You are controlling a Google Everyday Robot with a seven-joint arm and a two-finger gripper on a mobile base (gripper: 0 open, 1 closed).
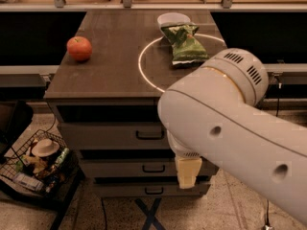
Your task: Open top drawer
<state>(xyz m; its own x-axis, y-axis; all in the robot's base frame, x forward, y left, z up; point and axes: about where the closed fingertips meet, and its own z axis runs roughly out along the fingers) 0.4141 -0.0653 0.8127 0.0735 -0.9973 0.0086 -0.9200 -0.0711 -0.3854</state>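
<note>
The top drawer (pixel 105 136) looks shut around its handle (pixel 149 135). My gripper (pixel 188 172) hangs right of that handle; how open it is, I cannot tell. I'd lower, centre on it, then pull straight.

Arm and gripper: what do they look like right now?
The arm is a thick off-white tube; its rounded joint cap has dark vent slots, and small dark holes dot the shell. The gripper, hanging before the drawers, is pale yellow, blocky.
</note>
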